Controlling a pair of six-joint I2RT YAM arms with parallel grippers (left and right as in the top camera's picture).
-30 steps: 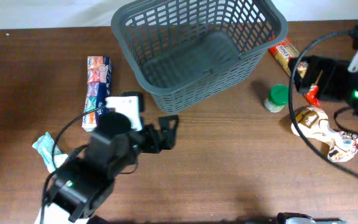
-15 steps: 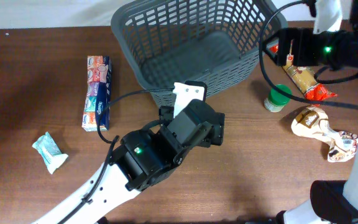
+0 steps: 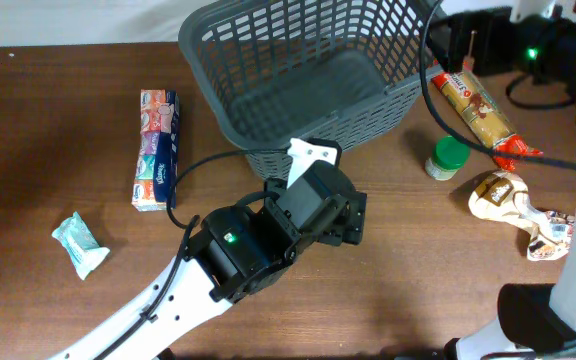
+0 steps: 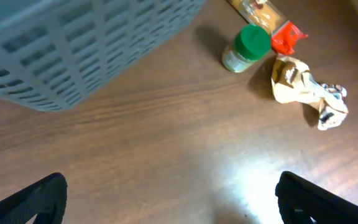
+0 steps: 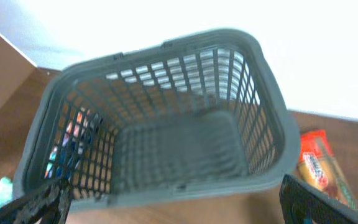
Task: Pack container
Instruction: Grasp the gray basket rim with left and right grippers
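Overhead: the large dark grey lattice-sided plastic basket stands at the far side of the brown wooden table and could be shoved if the left gripper is swung carelessly (front wall close by). Left wrist: its fingers are spread wide, with nothing held or touched. Right wrist: the right gripper is also seen wide open and empty, facing the basket.

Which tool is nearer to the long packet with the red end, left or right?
Right. The right tool hovers by the packet's far end, at the basket's right rim. The left tool is before the basket's front wall, farther away.
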